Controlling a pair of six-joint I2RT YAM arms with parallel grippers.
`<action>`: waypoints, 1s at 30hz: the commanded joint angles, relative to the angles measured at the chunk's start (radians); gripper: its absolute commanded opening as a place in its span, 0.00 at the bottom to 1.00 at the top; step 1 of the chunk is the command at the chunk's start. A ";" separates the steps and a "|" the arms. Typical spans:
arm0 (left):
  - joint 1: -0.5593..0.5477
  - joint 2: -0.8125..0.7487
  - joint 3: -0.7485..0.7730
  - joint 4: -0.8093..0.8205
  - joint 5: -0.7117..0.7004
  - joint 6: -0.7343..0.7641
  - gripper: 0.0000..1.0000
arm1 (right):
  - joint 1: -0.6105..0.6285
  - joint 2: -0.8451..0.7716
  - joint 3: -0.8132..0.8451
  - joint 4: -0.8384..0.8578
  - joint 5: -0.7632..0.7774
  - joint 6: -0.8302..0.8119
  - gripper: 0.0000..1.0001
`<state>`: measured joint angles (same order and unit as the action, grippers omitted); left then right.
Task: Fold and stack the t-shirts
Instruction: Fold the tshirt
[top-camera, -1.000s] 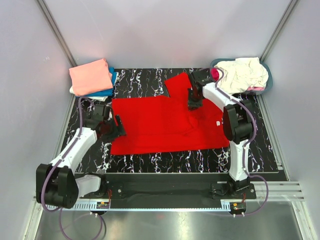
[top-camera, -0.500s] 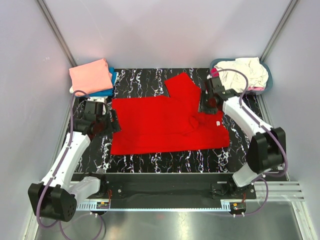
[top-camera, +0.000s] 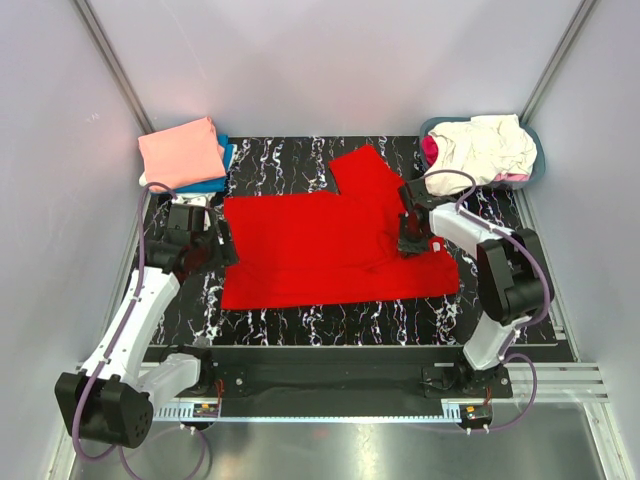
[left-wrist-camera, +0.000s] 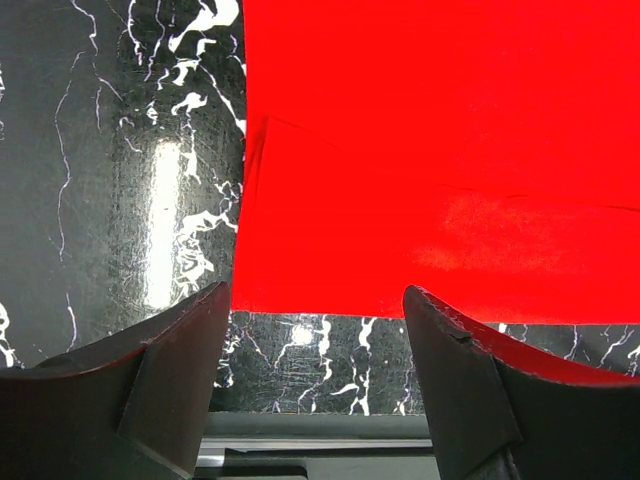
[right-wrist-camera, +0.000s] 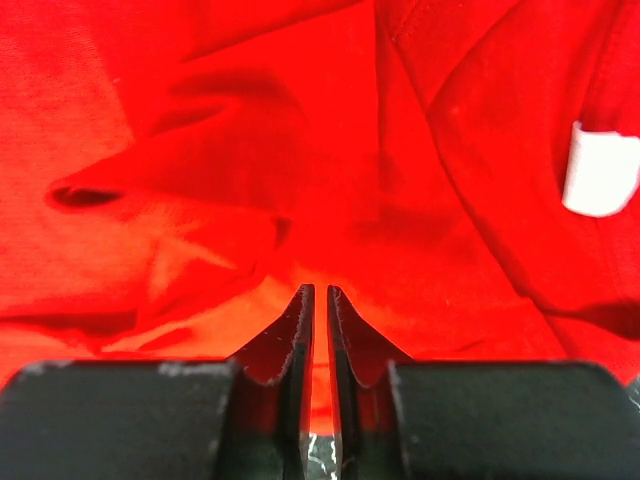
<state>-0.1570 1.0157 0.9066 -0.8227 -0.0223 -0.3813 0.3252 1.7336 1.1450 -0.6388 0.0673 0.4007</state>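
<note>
The red t-shirt (top-camera: 320, 250) lies spread across the middle of the black marbled mat (top-camera: 300, 325). Bare mat shows as a band below its lower hem, a strip to its left and a wider strip to its right. One sleeve reaches up toward the top edge of the mat. The body lies flat; the cloth is rumpled only around the collar, right of centre.

The left gripper (top-camera: 222, 245) sits at the shirt's left edge, jaws spread wide and holding nothing. The right gripper (top-camera: 410, 238) rests on the rumpled collar area.

A folded stack stands at upper left, very close to the red shirt, with a salmon-pink shirt (top-camera: 180, 150) on top of a blue one (top-camera: 215, 182). At upper right the basket (top-camera: 537, 165) holds a cream shirt (top-camera: 485, 145) and a magenta one (top-camera: 430, 150).

The left wrist view shows a corner of the red cloth, its edge running between the parted fingers (left-wrist-camera: 180, 370). The right wrist view shows creases, a white label (right-wrist-camera: 600, 170) and the fingers (right-wrist-camera: 295, 330) pressed nearly together. Whether cloth is pinched between them cannot be told.
</note>
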 joint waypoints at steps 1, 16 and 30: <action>0.004 -0.020 0.000 0.019 -0.027 0.010 0.75 | 0.002 0.038 0.036 0.050 0.023 0.007 0.15; 0.005 -0.026 -0.005 0.023 -0.022 0.012 0.73 | 0.008 0.155 0.167 0.067 -0.104 0.058 0.13; 0.008 -0.046 -0.005 0.023 -0.036 0.010 0.73 | 0.008 0.169 0.123 0.684 -0.935 0.372 0.16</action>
<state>-0.1543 0.9924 0.9062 -0.8223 -0.0360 -0.3813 0.3290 1.9629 1.2144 0.0299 -0.7792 0.7975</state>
